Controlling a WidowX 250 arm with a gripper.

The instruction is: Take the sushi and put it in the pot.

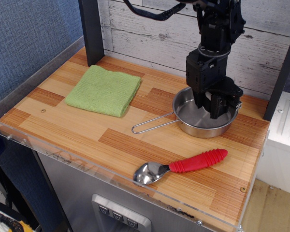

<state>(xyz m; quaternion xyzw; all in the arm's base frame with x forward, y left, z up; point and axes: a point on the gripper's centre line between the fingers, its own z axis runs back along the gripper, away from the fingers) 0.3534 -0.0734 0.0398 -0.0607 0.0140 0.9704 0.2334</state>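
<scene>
The pot [188, 126] is a shallow shiny steel pan with a thin wire loop handle, at the right rear of the wooden table. My black gripper [211, 110] reaches straight down into the pot, its fingertips just above the pot's floor. The fingers stand close together, as if shut on something small. The sushi is hidden between the fingers and the gripper body, and no part of it shows clearly.
A folded green cloth [104, 90] lies at the left rear. A steel spoon with a red ribbed handle [198, 161] lies near the front edge. A dark post [91, 30] stands at the back left, and a plank wall runs close behind the pot.
</scene>
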